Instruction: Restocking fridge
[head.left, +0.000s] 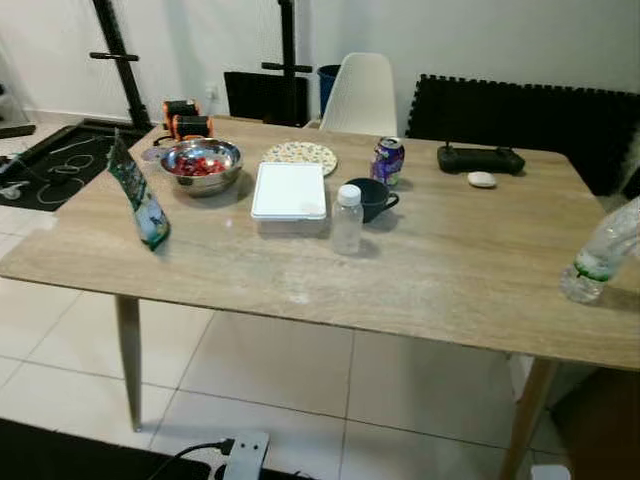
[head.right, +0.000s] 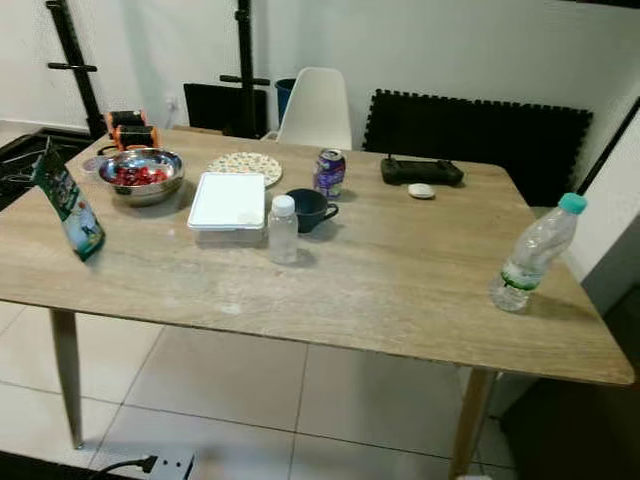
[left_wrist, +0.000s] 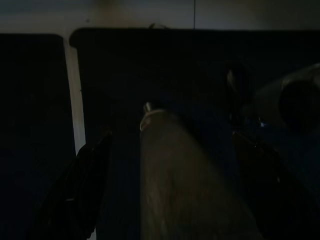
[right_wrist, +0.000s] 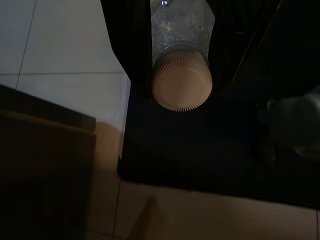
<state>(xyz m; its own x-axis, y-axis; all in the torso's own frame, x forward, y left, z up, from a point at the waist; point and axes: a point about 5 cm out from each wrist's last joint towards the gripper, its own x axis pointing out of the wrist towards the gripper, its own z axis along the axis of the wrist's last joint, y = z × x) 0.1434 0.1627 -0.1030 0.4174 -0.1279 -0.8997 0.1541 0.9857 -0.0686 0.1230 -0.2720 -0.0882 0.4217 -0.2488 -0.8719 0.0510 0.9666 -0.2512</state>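
Closed on a bottle (right_wrist: 182, 75), the right gripper (right_wrist: 181, 60) has its two black fingers either side of the clear body, the ribbed pale cap facing the wrist camera, the floor tiles and a dark mat beyond; the arm seems to hang low with its load, presumably ready for the walk to the fridge. Whether the left gripper (left_wrist: 170, 165) holds anything cannot be told; its wrist view is very dark, with a rounded pale shape lying between the fingers that could be another item, though its identity is unclear.

On the wooden table (head.right: 400, 290) the remaining stock waits: a small capped bottle (head.right: 283, 228) near the middle, touching or just beside a dark mug (head.right: 310, 209); a white lidded box (head.right: 229, 201) beside them; a soda can (head.right: 329, 171) behind the mug; a steel bowl of red food (head.right: 141, 175) and a patterned plate (head.right: 245, 166) toward the far left corner; a snack bag (head.right: 70, 205) upright near the left edge; a green-capped water bottle (head.right: 533, 251) near the right edge. A black controller (head.right: 421, 171) and a small white object (head.right: 421, 190) lie at the far edge.
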